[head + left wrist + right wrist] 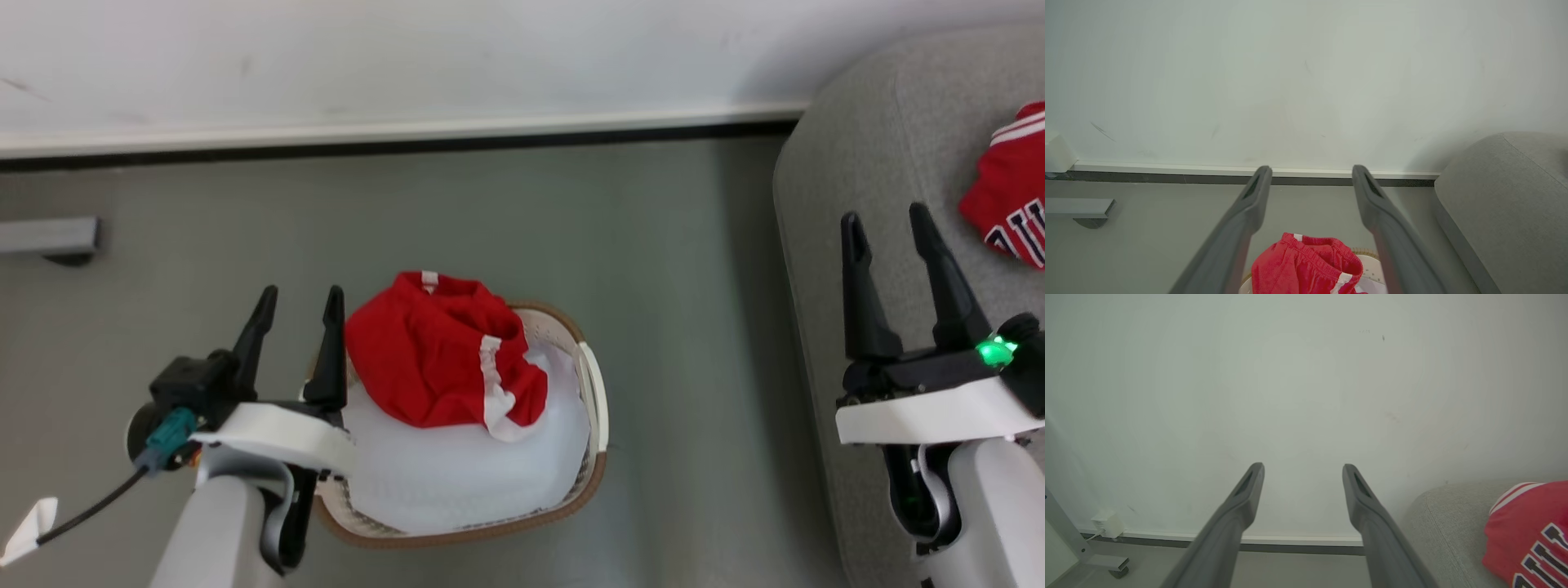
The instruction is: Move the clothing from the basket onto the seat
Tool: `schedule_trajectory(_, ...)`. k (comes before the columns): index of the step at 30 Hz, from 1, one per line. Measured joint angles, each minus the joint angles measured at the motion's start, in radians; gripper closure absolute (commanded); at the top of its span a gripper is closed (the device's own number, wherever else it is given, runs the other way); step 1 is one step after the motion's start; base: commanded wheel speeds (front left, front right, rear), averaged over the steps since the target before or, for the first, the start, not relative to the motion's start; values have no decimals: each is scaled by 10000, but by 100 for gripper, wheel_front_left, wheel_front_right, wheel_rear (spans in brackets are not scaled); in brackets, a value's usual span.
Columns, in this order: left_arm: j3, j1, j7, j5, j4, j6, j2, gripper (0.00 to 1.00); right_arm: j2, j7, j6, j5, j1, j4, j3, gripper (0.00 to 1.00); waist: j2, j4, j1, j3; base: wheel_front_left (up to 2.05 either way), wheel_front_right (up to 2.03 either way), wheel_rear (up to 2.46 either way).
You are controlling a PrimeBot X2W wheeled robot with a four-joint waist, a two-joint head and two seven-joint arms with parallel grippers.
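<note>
Two red pieces in head view. Red garment point(441, 359) with white stripe heaped in upper part of oval white basket point(457, 539) at lower centre, on top of plain white cloth point(457, 474), bulging past the upper-left rim. Red jersey point(1012, 196) with dark white-edged lettering lying on grey seat point(882, 147) at right edge, cut off by frame. Basket on grey floor point(571, 212), left of seat, apart from it. Left gripper point(302, 291) at lower left, fingers spread, nothing between them, inner finger just beside red garment's left edge; touching or not, cannot tell. Right gripper point(885, 214) at lower right over seat's left part, fingers spread, empty, near jersey but apart. Green light point(996, 353) lit on right wrist. White wall point(408, 57) across top. Left wrist view: left gripper point(1308, 173) spread wide, red garment point(1306, 265) with gathered hem at bottom centre between the fingers, seat point(1506, 196) at right. Right wrist view: right gripper point(1302, 469) spread, empty, jersey point(1527, 531) on seat point(1445, 522) at lower right.
</note>
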State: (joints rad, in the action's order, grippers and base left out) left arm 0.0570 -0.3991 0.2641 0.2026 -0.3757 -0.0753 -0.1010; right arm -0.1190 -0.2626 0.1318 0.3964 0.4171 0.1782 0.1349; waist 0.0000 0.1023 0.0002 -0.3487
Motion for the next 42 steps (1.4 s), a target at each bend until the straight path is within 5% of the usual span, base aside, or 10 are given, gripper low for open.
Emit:
schedule_trajectory(26,2428,-4371,-259,355,-6391,-537,-370,0,543,0,0,-140,1750,-1129,-499,0,0,1140,-1,-3853,0,0,0)
schedule_trajectory(42,4523,-5948,-1361,1235,-8289,-560,-1124,0,658,2,-2,52,1937,-1338,-407,0,0,2060,-2,-5146,0,0,0)
